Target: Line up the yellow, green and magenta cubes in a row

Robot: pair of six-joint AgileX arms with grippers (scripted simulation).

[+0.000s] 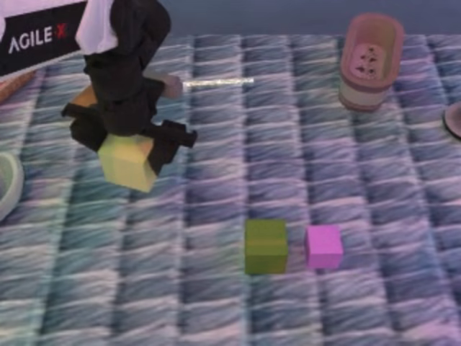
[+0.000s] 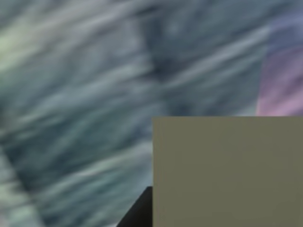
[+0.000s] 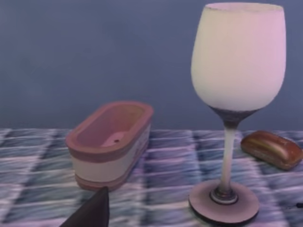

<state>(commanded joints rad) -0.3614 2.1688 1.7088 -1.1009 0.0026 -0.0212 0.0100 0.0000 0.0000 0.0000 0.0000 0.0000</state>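
Observation:
My left gripper [image 1: 130, 144] is shut on the pale yellow cube [image 1: 128, 164] at the table's left, with a dark finger on either side of it. That cube fills the lower corner of the left wrist view [image 2: 227, 170], with a finger [image 2: 139, 213] pressed against its side. The olive-green cube [image 1: 265, 246] and the smaller magenta cube [image 1: 323, 246] stand side by side on the blue cloth at front centre, a small gap between them. My right arm is out of the top view; a dark tip of my right gripper [image 3: 93, 213] shows in its wrist view.
A pink tub-shaped pot [image 1: 371, 61] stands at the back right, with a wine glass [image 3: 236, 61] and a brown bread roll [image 3: 272, 149] near it. An orange-brown block [image 1: 85, 97] lies behind the left arm. A pale bowl [image 1: 7, 184] sits at the left edge.

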